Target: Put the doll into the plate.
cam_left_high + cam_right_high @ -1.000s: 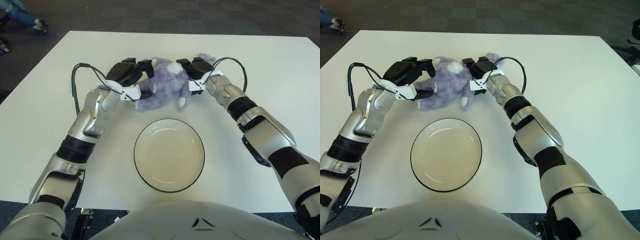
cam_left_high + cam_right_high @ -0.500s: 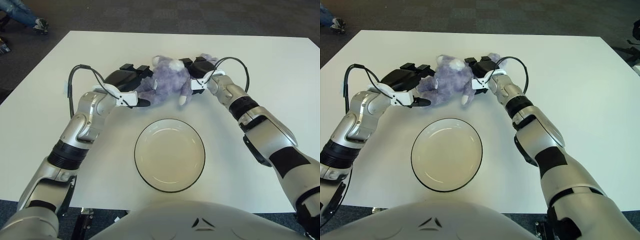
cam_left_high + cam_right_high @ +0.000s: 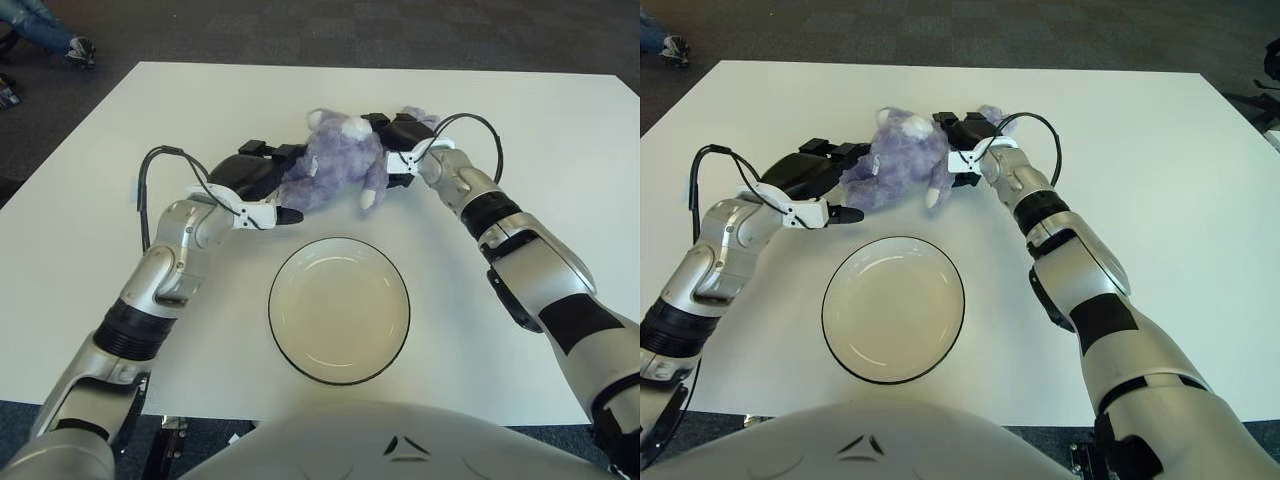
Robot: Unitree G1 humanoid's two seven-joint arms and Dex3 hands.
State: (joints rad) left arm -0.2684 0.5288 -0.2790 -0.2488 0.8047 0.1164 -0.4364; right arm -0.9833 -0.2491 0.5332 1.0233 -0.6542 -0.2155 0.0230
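A purple plush doll point(image 3: 338, 165) is at the far middle of the white table point(image 3: 90, 230), tilted, between my two open hands. My left hand point(image 3: 262, 188) presses its lower left side, dark fingers reaching under it. From the right, my right hand point(image 3: 398, 150) is open at the doll near its head. Whether the doll still touches the table is hidden. A round cream plate point(image 3: 338, 315) with a dark rim lies nearer to me, just below the doll, with nothing in it.
Black cables point(image 3: 148, 180) loop from both wrists. Dark carpet point(image 3: 350, 30) surrounds the table, and a person's shoe point(image 3: 80, 48) shows at the far left corner. The table's near edge runs close behind the plate.
My left hand has slid nearer to me and lower along the doll's left side. The doll has tipped and shifted slightly right and away. My right hand barely moved.
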